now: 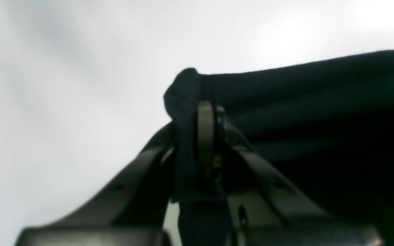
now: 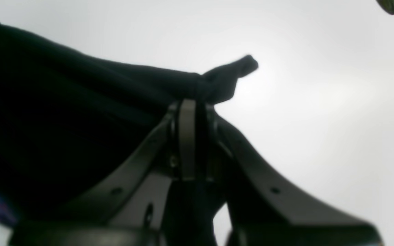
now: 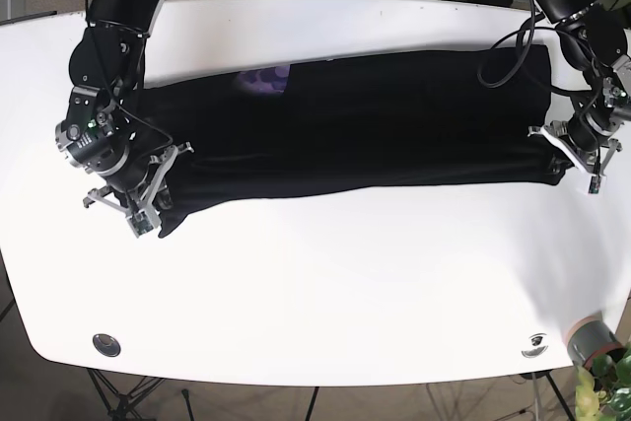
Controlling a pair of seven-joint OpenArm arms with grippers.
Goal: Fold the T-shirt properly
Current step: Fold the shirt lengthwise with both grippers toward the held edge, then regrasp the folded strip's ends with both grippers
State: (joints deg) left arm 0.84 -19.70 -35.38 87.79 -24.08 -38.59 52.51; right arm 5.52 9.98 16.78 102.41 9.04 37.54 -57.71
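Jaws clamp T-shirt [image 3: 355,125] corners (white table [image 3: 325,283] all around).

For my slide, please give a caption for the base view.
Both grippers, left and right, pinch the black T-shirt stretched across the white table.

1. I recorded the T-shirt [image 3: 365,130] as black throughout, with a small purple print [image 3: 264,78] showing near its upper edge.
2. I noted the table [image 3: 325,293] as plain white, unpatterned.
3. I found the left gripper [image 1: 208,112] dark grey to black.
4. I found the right gripper [image 2: 192,106] matching: dark grey, with a paler grey central strip.
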